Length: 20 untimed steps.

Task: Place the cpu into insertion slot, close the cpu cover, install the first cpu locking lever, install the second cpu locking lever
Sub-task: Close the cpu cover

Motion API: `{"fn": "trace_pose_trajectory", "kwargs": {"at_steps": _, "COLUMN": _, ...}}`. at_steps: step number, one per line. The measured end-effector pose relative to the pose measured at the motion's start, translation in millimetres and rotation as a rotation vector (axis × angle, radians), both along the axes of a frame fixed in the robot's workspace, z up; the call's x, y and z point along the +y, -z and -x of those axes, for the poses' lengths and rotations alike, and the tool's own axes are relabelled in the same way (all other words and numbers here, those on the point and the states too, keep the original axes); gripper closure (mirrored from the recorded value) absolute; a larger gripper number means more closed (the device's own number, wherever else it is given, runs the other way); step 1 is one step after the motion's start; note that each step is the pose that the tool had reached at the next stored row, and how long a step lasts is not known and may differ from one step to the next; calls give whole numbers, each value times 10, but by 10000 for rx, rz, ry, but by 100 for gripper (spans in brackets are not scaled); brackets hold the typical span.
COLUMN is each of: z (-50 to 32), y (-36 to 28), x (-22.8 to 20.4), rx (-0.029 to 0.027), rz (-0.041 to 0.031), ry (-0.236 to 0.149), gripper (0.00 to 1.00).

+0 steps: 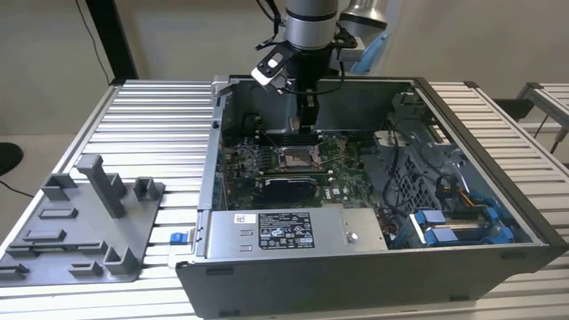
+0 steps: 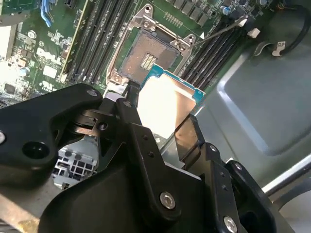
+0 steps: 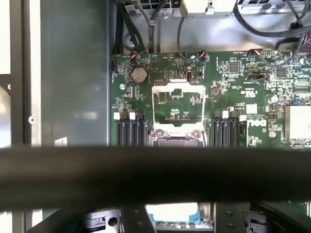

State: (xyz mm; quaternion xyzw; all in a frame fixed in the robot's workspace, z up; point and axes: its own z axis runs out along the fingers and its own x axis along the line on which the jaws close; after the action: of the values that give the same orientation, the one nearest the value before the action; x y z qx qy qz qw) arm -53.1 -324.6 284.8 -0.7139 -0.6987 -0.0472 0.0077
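Gripper (image 2: 157, 111) clamping the cpu (image 2: 170, 97) by its edges, hanging tilted near the uncovered insertion slot (image 2: 148, 58), cpu cover (image 3: 179, 86) lying flipped open.

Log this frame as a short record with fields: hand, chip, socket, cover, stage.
hand: shut on the chip, lowered inside the open computer case
chip: held tilted, tan side showing, close to the socket but not seated
socket: empty, pin field bare
cover: swung open, clear of the socket
stage: chip not yet placed; cover not closed
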Motion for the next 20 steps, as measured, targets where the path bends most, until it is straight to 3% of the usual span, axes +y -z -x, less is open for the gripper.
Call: {"fn": "trace_pose_trajectory", "kwargs": {"at_steps": 20, "z": -3, "y": 397, "x": -4, "rx": 7, "rz": -1, "ry": -3, "gripper": 100}}
